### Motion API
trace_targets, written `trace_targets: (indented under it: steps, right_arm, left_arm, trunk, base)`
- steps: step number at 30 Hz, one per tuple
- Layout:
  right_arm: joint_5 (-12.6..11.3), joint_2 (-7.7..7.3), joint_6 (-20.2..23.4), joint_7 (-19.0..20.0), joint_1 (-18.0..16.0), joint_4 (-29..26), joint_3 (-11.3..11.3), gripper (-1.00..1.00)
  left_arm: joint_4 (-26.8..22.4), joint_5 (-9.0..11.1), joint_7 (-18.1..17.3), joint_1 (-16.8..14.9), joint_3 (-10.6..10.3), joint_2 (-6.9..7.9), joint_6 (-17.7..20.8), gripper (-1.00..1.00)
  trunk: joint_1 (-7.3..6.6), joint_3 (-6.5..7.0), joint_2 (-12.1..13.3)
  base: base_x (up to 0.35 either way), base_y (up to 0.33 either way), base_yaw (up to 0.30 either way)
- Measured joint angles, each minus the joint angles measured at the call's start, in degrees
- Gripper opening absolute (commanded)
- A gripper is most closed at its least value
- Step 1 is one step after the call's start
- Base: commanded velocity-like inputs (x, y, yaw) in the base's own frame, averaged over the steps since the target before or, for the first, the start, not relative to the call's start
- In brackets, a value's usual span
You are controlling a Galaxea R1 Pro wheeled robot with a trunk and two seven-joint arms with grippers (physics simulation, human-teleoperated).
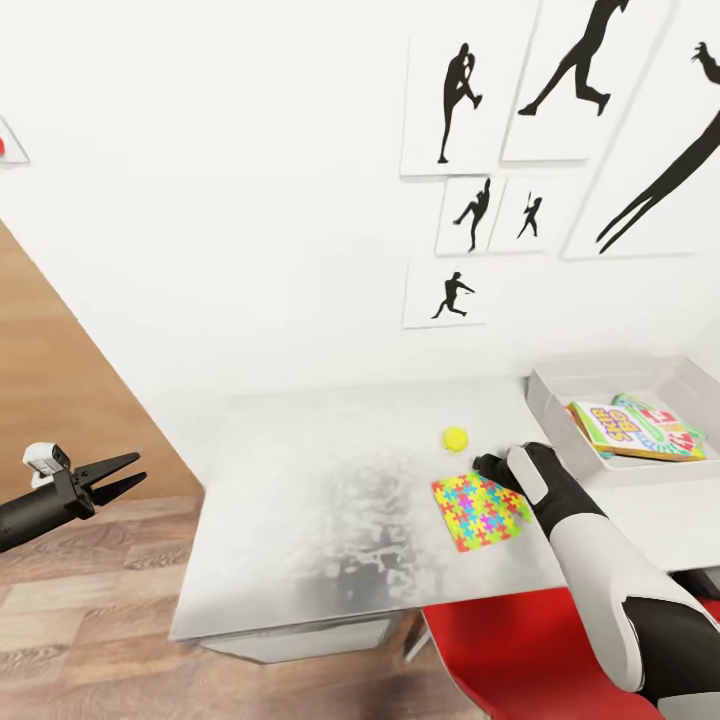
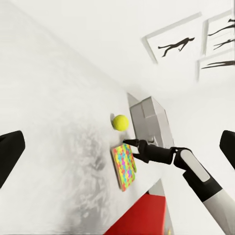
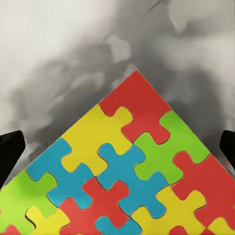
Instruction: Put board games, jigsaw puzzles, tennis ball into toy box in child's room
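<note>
On the light grey table lie a small yellow-green tennis ball and one multicolour jigsaw puzzle. My right gripper hangs open just over the puzzle's far corner, between puzzle and ball. In the right wrist view the puzzle lies close below, with a dark fingertip at each side. The grey toy box at the table's right holds printed board games. My left gripper is open, off the table's left side over the floor. The left wrist view shows the ball, the puzzle and the right gripper.
A red chair stands under the table's near edge beside my right arm. Black baseball-silhouette prints hang on the white wall behind the table. Wood-plank floor runs to the left.
</note>
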Motion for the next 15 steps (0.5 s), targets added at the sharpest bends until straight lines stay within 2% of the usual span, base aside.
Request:
trace_targets:
  steps: [8, 15]
  right_arm:
    - [-0.01, -0.08, 0.11, -0.01, 0.00, -0.01, -0.03, 1.00]
    - [-0.02, -0.08, 0.26, -0.01, 0.00, -0.01, -0.03, 1.00]
  left_arm:
    - [0.03, -0.04, -0.01, 0.00, 0.00, 0.00, 0.00, 1.00]
    - [0.02, 0.02, -0.01, 0.00, 0.00, 0.01, 0.04, 1.00]
  trunk:
    - [-0.02, 0.00, -0.01]
    - [-0.02, 0.00, -0.01]
  base:
    - [-0.060, 0.035, 0.000]
    - [-0.048, 0.100, 0.000]
